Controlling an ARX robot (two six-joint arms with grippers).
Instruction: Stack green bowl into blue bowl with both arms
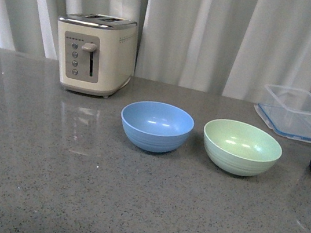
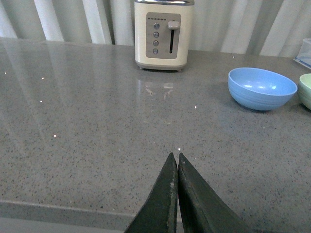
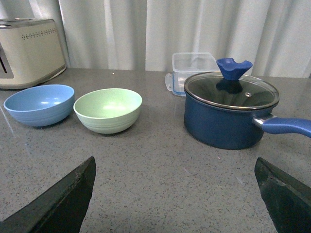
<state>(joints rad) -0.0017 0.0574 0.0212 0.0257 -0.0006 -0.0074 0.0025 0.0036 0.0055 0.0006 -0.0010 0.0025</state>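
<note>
- The green bowl (image 1: 241, 147) stands upright and empty on the grey countertop (image 1: 73, 198), to the right of the blue bowl (image 1: 156, 126) in the front view.
- The 2 bowls sit near each other with a narrow gap between their rims and do not touch. Judgement: this side-by-side layout keeps the transfer short, needing only a lift and a small sideways shift.
- The blue bowl is also upright and empty, so its cavity is free to receive the green bowl. Stacking is not yet begun.
- A cream toaster (image 1: 94, 53) stands behind and left of the blue bowl. A clear plastic container (image 1: 298, 111) and a navy pot (image 3: 228, 114) with a glass lid stand to the right of the green bowl. Judgement: the pot is the nearest obstacle on the right arm's side.
- Neither arm appears in the front view, so both are held back from the bowls.
- Left gripper (image 2: 175, 158): the fingers (image 2: 163, 204) are pressed together along a thin seam. They hold nothing and sit above bare countertop, with the blue bowl well apart from them.
- Right gripper (image 3: 174, 167): the fingers (image 3: 63, 199) are spread wide and neither hold nor touch anything. The green bowl lies ahead, nearer 1 finger than the other.
- Judgement: the wide opening suits a grasp on the bowl rim. The left gripper needs to open before it can steady the blue bowl.
</note>
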